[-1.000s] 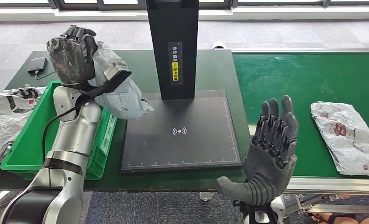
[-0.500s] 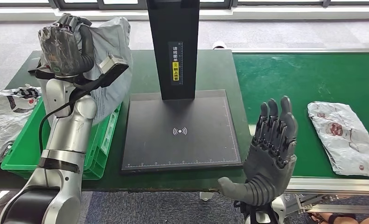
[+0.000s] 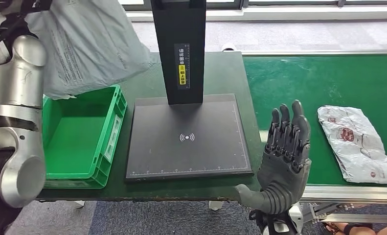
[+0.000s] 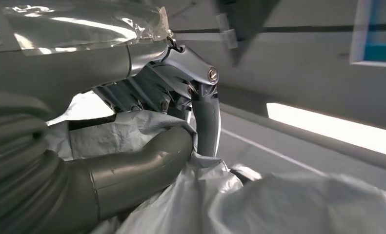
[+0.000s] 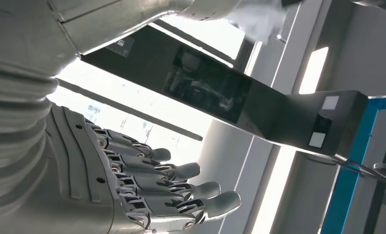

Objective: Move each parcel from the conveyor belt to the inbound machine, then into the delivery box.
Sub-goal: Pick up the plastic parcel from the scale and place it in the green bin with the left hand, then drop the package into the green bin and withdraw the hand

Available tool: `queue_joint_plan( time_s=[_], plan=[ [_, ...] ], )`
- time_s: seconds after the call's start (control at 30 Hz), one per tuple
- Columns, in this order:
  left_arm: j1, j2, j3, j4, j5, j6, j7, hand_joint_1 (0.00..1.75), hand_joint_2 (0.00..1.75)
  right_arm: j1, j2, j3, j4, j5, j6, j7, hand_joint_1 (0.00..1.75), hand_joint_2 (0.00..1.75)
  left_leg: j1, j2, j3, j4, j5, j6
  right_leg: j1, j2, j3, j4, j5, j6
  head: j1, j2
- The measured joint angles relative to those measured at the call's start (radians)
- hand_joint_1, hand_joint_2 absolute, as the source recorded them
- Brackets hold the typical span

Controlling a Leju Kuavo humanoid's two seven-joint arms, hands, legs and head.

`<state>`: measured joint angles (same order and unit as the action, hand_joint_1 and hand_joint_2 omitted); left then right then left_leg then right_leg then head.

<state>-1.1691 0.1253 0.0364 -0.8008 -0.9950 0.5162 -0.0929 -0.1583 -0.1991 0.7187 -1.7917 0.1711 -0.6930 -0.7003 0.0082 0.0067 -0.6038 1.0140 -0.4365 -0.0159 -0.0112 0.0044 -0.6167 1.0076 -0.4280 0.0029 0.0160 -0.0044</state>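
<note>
Head view: left hand [image 4: 147, 161] has lifted grey parcel [image 3: 91, 44] higher

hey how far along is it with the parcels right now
Midway through. The left hand holds a grey parcel in the air above the green delivery box, which looks empty, so nothing appears delivered yet. The inbound machine's pad is bare. One more parcel waits on the conveyor belt beside the open right hand.
</note>
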Motion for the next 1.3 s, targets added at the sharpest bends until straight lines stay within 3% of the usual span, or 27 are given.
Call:
queue_joint_plan(
  time_s=[0.2,0.47,0.9,1.3],
  plan=[
    [-0.004,0.08,0.088,0.159,0.04,0.034,-0.029,1.75,1.75,0.008,-0.006,0.0,0.0,0.008,-0.003,0.0,0.0,1.75,0.002,-0.003,-0.002,0.0,0.002,-0.003,0.003,-0.003,-0.001,0.0,0.0,-0.002,0.0,0.0],
    [0.018,0.108,0.143,0.248,0.082,0.047,-0.067,1.75,1.75,0.008,-0.008,0.001,0.009,0.004,0.006,0.0,0.0,1.75,0.002,-0.004,-0.002,0.0,0.002,-0.002,0.001,-0.005,-0.001,0.0,0.0,-0.002,0.0,0.0],
    [0.158,0.079,0.203,0.306,0.134,0.043,-0.2,1.75,1.75,0.039,-0.008,0.016,0.021,0.036,-0.001,0.0,0.0,1.75,0.001,-0.005,-0.003,0.0,0.002,-0.002,0.002,-0.005,-0.001,0.0,0.0,-0.002,0.0,0.0],
    [0.169,0.065,0.203,0.301,0.134,0.042,-0.205,1.75,1.75,0.042,-0.008,0.018,0.025,0.033,-0.001,0.0,0.0,1.75,0.002,-0.005,-0.003,0.0,0.002,-0.003,0.003,-0.005,-0.001,0.0,0.0,-0.002,0.0,0.0]
  ],
)
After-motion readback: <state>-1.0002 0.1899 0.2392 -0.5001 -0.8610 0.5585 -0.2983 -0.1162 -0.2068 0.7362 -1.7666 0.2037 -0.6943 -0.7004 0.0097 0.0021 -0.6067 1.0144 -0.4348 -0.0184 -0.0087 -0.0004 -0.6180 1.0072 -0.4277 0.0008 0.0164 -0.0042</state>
